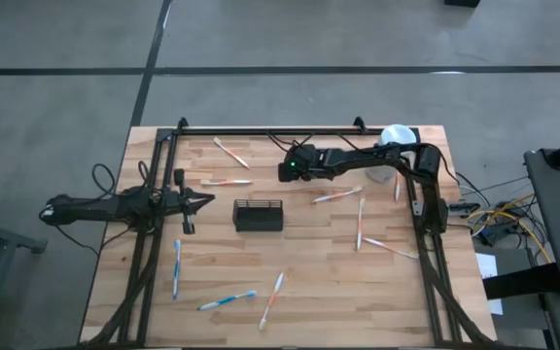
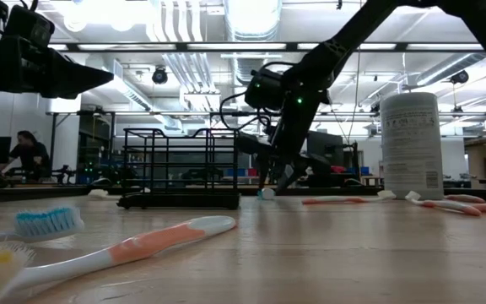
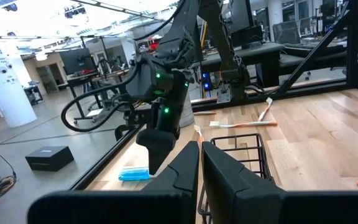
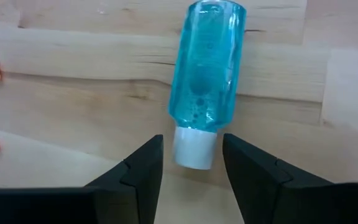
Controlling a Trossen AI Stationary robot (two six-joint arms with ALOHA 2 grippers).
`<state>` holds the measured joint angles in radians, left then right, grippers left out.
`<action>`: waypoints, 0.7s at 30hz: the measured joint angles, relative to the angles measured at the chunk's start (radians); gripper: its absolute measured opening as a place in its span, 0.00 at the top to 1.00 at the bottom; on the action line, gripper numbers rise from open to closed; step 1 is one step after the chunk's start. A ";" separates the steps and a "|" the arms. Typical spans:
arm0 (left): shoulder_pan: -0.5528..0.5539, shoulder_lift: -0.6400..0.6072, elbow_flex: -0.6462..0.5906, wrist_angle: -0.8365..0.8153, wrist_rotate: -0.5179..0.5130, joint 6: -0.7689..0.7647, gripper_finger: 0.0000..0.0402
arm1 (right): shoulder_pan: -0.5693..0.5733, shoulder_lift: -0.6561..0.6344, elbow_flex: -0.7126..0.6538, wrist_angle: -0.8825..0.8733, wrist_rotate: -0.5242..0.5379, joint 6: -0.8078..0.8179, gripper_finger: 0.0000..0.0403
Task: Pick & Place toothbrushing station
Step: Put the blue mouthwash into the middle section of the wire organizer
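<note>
Left end effector (image 1: 202,201) fingers pressed together, waiting just left of the wire-mesh basket (image 1: 259,215) mid-desk. Right end effector (image 4: 191,163) just behind the basket, fingers spread, straddling the white cap of a blue bottle (image 4: 206,71) lying flat, long axis running straight away from it. Right arm nearer the bottle.
</note>
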<state>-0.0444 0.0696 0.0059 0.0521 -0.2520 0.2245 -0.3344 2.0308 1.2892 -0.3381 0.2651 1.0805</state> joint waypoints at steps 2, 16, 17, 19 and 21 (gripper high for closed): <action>0.000 0.000 0.000 0.000 0.000 0.000 0.94 | -0.001 0.008 -0.001 0.005 -0.001 0.000 0.61; 0.000 0.000 0.000 0.000 0.000 0.000 0.94 | 0.000 0.030 0.002 0.022 -0.023 -0.030 0.78; 0.000 0.000 0.000 0.000 0.000 0.000 0.94 | 0.000 0.027 0.002 0.021 -0.023 -0.035 0.78; 0.000 0.000 0.000 0.000 0.000 0.000 0.94 | 0.000 0.026 0.004 0.017 -0.023 -0.042 0.79; 0.000 0.000 0.000 0.000 0.000 0.000 0.94 | 0.000 0.023 0.004 0.014 -0.023 -0.055 0.78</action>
<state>-0.0444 0.0700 0.0059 0.0521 -0.2520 0.2245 -0.3344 2.0536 1.2930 -0.3241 0.2417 1.0258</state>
